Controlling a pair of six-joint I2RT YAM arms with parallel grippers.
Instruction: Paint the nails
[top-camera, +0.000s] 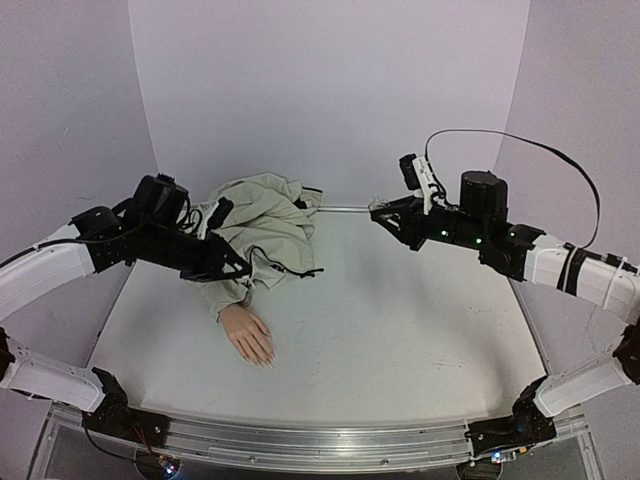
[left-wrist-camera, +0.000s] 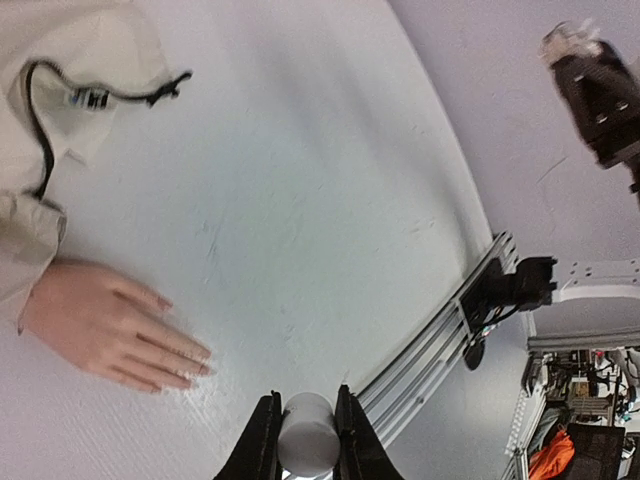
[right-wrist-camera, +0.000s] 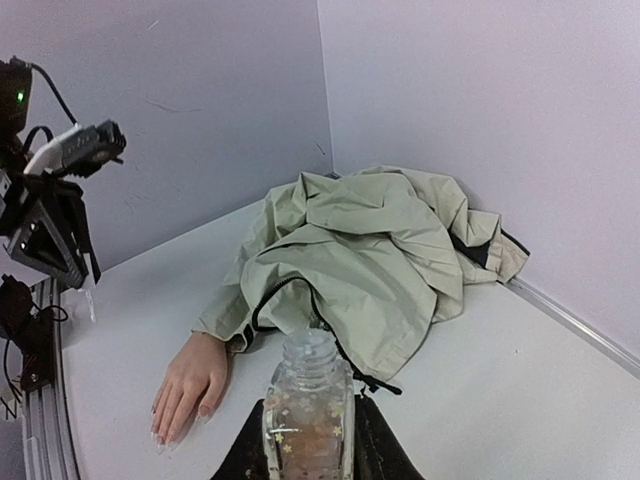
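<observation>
The flesh-pink mannequin hand (top-camera: 248, 335) lies palm down on the white table, its wrist in a beige jacket sleeve (top-camera: 228, 292). Its pale nails (right-wrist-camera: 160, 438) point toward the table's front edge; they also show in the left wrist view (left-wrist-camera: 203, 368). My left gripper (left-wrist-camera: 306, 405) is shut on a white cylindrical cap (left-wrist-camera: 308, 435) and hovers above and behind the hand (left-wrist-camera: 110, 325); a thin pale brush shows below the cap. My right gripper (right-wrist-camera: 308, 410) is shut on a small clear glass bottle (right-wrist-camera: 307, 420) with an open neck, held in the air at the back right (top-camera: 380, 212).
The crumpled beige jacket (top-camera: 262, 222) with black zipper and cords covers the back left of the table. Purple walls close in the back and sides. A metal rail (top-camera: 320, 440) runs along the front edge between the arm bases.
</observation>
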